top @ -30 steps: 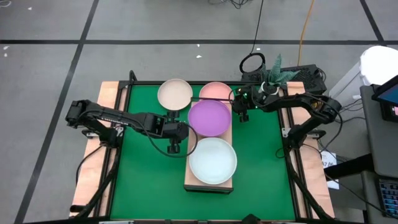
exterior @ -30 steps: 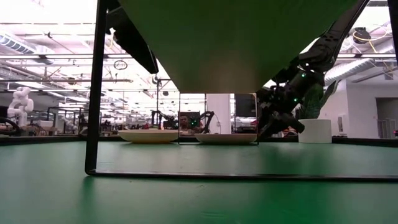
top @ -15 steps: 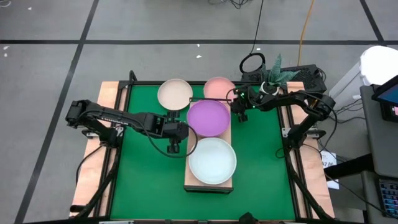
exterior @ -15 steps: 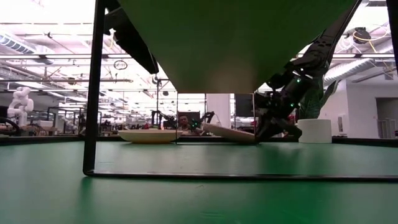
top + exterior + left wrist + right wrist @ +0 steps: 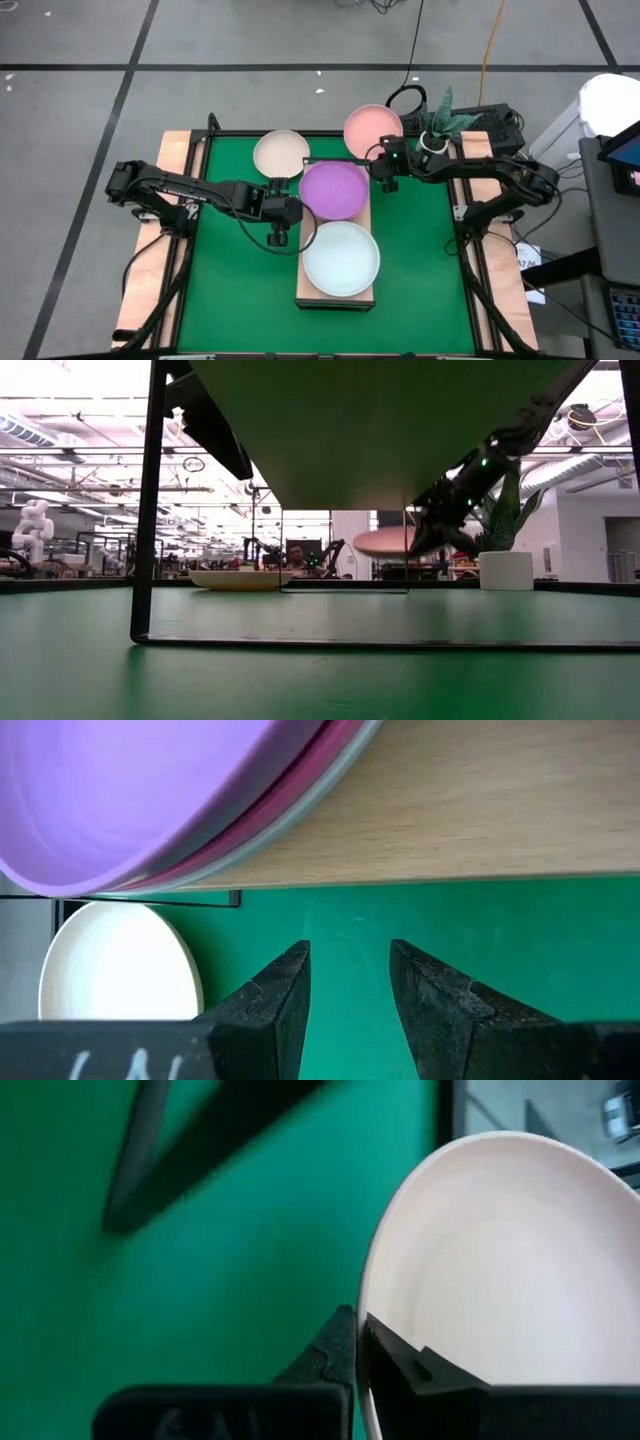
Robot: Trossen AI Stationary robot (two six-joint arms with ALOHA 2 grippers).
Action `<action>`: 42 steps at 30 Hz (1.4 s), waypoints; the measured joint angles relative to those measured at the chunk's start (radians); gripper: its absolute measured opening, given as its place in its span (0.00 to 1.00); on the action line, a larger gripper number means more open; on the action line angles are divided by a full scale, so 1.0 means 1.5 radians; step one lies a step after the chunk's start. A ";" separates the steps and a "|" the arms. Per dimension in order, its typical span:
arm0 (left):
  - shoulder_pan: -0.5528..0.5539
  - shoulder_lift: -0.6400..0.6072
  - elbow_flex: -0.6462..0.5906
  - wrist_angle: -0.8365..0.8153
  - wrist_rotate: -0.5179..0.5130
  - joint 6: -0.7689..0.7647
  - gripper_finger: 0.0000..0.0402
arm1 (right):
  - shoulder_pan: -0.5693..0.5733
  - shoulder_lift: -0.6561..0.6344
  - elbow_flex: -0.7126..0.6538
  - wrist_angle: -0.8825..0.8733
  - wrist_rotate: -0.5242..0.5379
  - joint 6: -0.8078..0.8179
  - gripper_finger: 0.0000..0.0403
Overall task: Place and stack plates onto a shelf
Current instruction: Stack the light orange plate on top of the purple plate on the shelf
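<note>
From above, your right gripper [image 5: 386, 168] is clamped on the pale pink plate [image 5: 372, 127], with the purple plate [image 5: 335, 188] on the shelf [image 5: 372, 215] just beside it. At table level, the pink plate hangs clear. Your left gripper [image 5: 348, 982] waits unclenched beside the shelf.
</note>
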 joint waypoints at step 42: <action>0.123 0.000 -0.003 -0.115 -0.040 0.027 0.36 | 0.460 -0.244 0.211 -0.241 0.097 0.223 0.00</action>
